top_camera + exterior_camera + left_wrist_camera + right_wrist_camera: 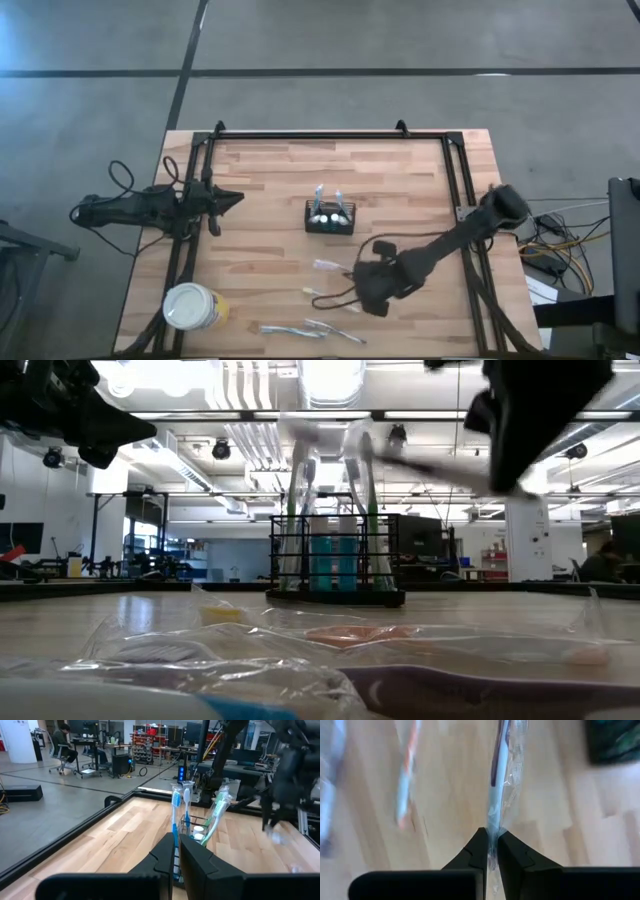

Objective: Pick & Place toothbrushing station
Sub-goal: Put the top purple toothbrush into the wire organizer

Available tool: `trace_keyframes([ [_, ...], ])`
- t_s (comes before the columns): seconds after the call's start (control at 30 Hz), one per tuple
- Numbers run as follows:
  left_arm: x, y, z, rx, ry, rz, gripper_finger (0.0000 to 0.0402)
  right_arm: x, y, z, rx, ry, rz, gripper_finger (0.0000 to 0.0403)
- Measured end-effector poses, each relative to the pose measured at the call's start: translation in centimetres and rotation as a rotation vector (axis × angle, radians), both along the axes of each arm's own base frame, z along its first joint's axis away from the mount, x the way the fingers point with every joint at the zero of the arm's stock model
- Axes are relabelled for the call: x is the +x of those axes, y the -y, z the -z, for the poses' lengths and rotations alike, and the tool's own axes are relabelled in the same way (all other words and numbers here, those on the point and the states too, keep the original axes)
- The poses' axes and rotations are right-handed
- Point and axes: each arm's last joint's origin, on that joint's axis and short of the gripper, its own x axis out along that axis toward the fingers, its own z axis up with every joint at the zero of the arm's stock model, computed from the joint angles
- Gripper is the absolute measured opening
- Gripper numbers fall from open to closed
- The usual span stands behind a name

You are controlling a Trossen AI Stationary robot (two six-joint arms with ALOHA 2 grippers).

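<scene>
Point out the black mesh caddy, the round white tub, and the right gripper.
black mesh caddy (330, 220), high view, its front wall.
round white tub (190, 306), high view, its lid.
right gripper (492, 845), right wrist view, between fingertips pinching a wrapped toothbrush.

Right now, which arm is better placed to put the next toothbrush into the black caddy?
The right. Its gripper is shut on a wrapped toothbrush just short of the caddy. The left gripper waits by the left rail, holding nothing.

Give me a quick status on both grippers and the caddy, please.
Right gripper shut on wrapped toothbrush, near front of table. Left gripper shut, waiting at left. Caddy upright mid-table, brushes inside. Path clear.
</scene>
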Motion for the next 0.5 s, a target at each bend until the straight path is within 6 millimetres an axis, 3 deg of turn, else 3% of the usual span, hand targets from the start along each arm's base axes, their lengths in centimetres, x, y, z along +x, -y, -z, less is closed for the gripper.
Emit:
trace_keyframes([
  [0.17,0.0,0.0,0.0,0.000,0.000,0.000,0.0032,-2.6,1.7,-2.3,0.001,0.322,-0.015,0.0019],
  [0.27,0.0,0.0,0.0,0.006,-0.002,0.001,0.0032,-3.6,2.6,-2.3,-0.002,0.538,-0.043,0.0018],
  [0.5,0.0,0.0,0.0,0.006,-0.002,0.001,0.0032,-6.8,4.9,-0.9,-0.114,0.827,-0.109,0.0018],
])
